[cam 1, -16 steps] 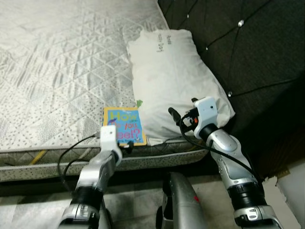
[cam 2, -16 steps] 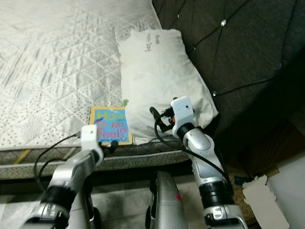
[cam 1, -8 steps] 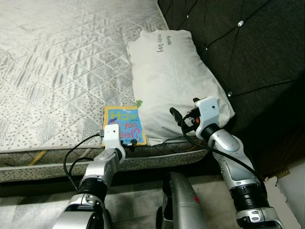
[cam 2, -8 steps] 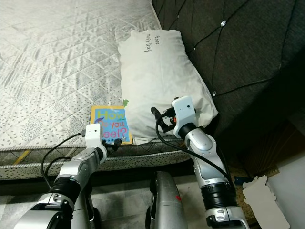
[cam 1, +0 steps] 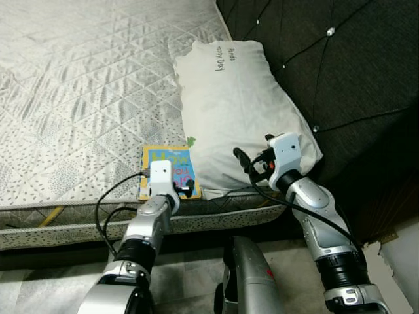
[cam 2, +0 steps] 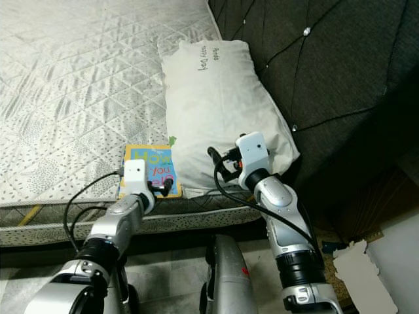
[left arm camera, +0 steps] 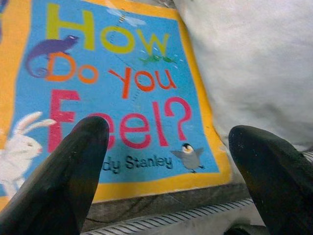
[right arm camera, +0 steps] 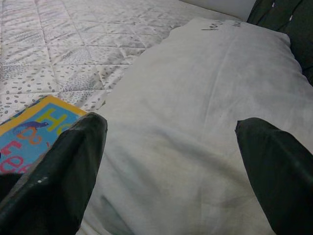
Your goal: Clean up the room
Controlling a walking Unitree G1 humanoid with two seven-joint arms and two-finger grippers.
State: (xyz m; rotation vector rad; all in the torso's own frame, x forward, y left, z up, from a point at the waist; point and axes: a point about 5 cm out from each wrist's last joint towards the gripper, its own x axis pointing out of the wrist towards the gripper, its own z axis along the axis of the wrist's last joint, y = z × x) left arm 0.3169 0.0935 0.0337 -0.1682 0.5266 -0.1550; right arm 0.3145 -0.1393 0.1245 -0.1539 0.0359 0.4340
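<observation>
Left hand point(left arm camera: 166, 161) spread above book point(left arm camera: 117, 98).

**What I can read from here**

Through my left wrist camera the book point(left arm camera: 122, 93) cover reads "How Do You Feel?" in big coloured letters on a blue field with a yellow border: "How" in yellow-green, "Do" in orange, "You" in red, "Feel?" in pink, though one of my own fingers point(left arm camera: 58, 181) covers part of the first "e" in "Feel?". Below the title I make out "dy Stanley" in small dark print, the start of that line hidden behind the same finger. On the pillow point(cam 1: 236, 104), near its far end, there is short dark handwriting, too small for me to read.
</observation>
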